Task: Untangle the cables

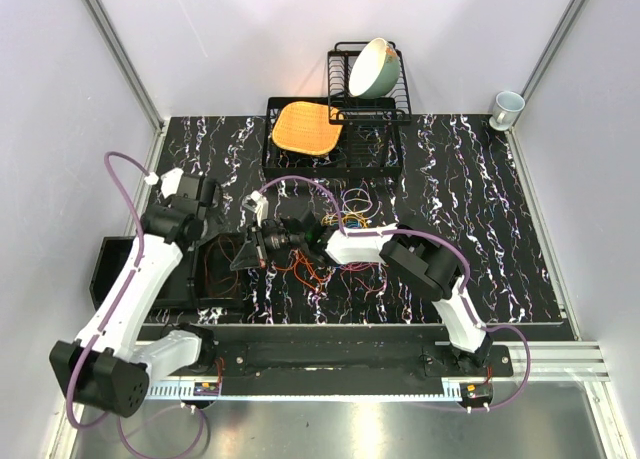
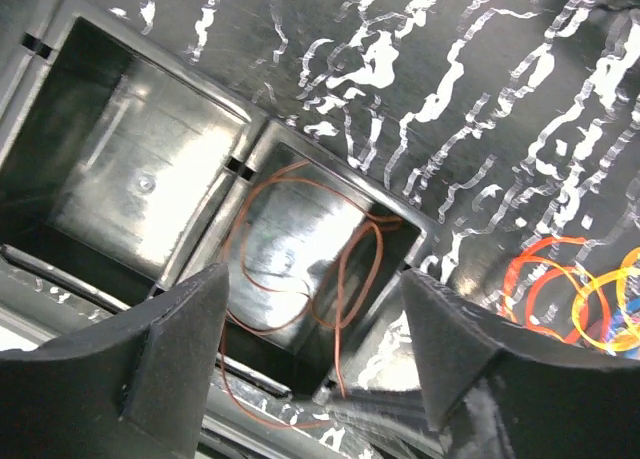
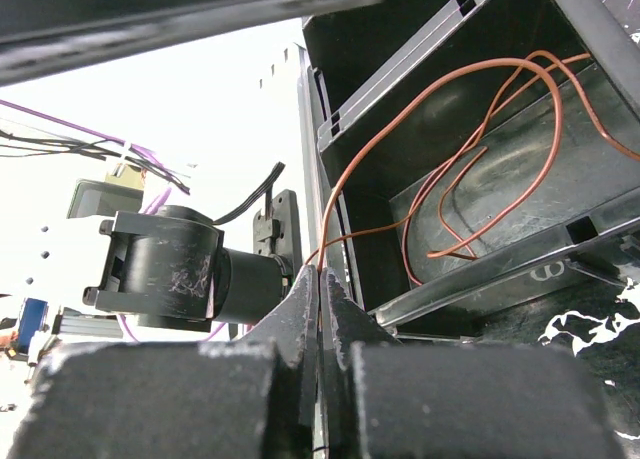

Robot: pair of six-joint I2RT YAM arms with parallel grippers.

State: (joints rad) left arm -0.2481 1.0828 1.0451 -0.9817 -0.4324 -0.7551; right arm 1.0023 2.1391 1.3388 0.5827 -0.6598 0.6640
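Observation:
The cables form a loose tangle of orange-red, yellow, blue and purple loops (image 1: pixel 345 219) on the black marbled table; part of it shows at the right edge of the left wrist view (image 2: pixel 570 299). One orange-brown cable (image 3: pixel 500 89) lies looped in a compartment of the black tray (image 1: pixel 215 279), and it also shows in the left wrist view (image 2: pixel 300 269). My right gripper (image 3: pixel 322 294) is shut on this cable's end at the tray's edge, seen from above (image 1: pixel 247 254). My left gripper (image 2: pixel 315 349) is open and empty above the same compartment (image 1: pixel 208 237).
The black tray (image 2: pixel 120 109) has several compartments. A black dish rack (image 1: pixel 335 139) at the back holds an orange plate (image 1: pixel 305 126) and a pale bowl (image 1: pixel 375 66). A cup (image 1: pixel 507 106) stands at the back right corner. Walls close in both sides.

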